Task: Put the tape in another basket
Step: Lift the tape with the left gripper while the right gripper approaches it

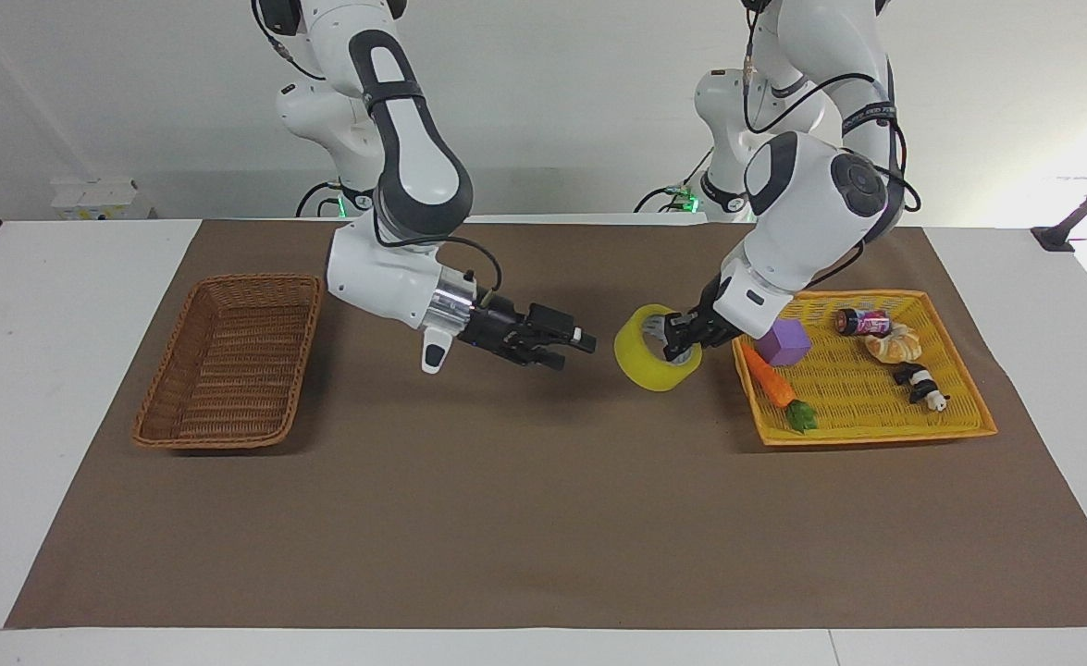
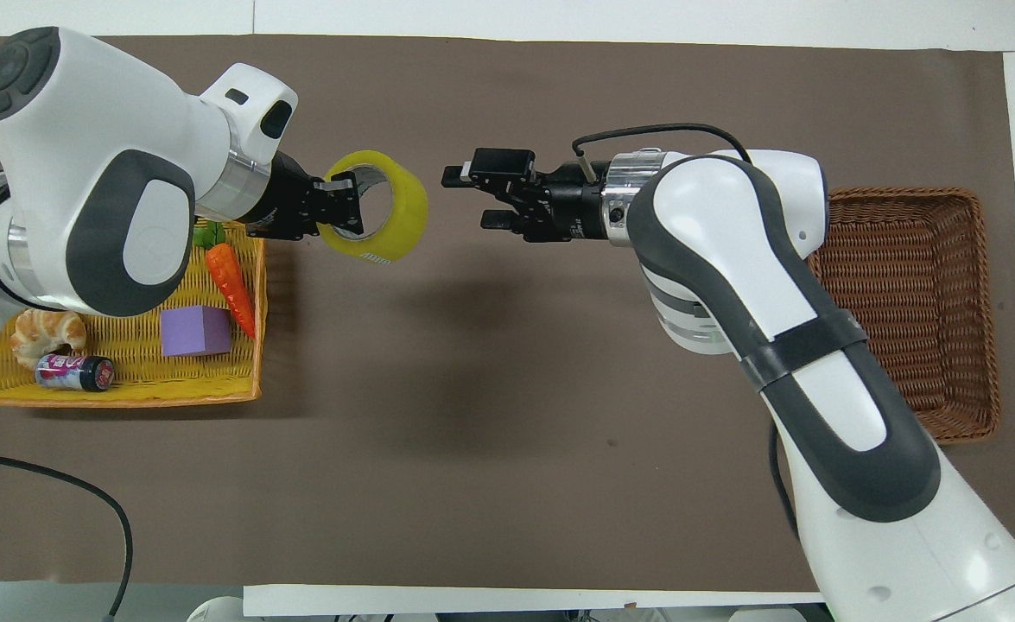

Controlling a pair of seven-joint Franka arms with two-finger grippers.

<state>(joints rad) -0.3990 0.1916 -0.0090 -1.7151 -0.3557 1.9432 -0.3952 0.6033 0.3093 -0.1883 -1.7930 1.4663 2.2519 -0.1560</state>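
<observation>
The yellow tape [image 1: 656, 350] hangs tilted in the air beside the yellow tray; the brown wicker basket [image 1: 228, 363] sits empty.

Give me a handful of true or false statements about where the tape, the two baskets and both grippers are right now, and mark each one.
1. The left gripper is shut on the tape. True.
2. The tape lies in the brown basket. False: that basket holds nothing; the tape is held up over the mat beside the yellow tray basket.
3. The right gripper is open, over the mat, its fingertips pointing at the tape. True.
4. The right gripper already grips the tape. False: a gap separates them.
5. The purple cube sits on the bare mat. False: it is in the yellow tray basket, beside the carrot.
</observation>
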